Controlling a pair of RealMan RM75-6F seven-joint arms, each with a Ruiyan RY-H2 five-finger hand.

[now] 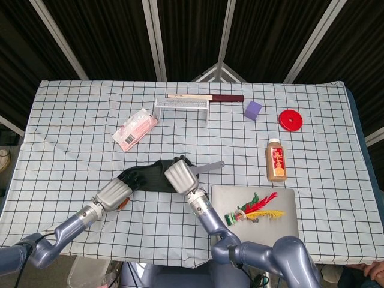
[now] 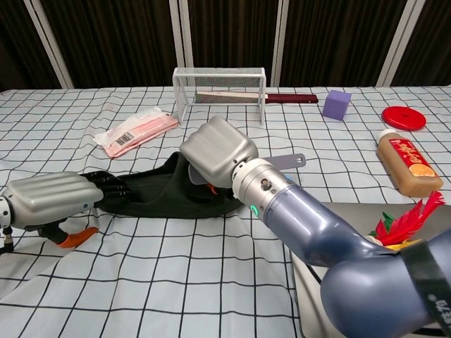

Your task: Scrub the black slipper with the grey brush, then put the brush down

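Note:
The black slipper (image 1: 150,176) (image 2: 151,190) lies flat on the checked cloth near the front middle. My left hand (image 1: 114,192) (image 2: 53,199) presses on its heel end, fingers laid over the black fabric. My right hand (image 1: 180,176) (image 2: 217,151) grips the grey brush over the slipper's toe end; only the brush handle (image 1: 210,165) (image 2: 287,162) shows, sticking out to the right. The brush head is hidden under the hand.
A grey laptop (image 1: 255,211) with a feather shuttlecock (image 1: 252,210) lies right of the hand. A brown bottle (image 1: 275,159), red disc (image 1: 291,120), purple cube (image 1: 252,110), wire rack (image 1: 182,105) and pink packet (image 1: 135,129) stand farther back. The orange part at my left hand is its own thumb.

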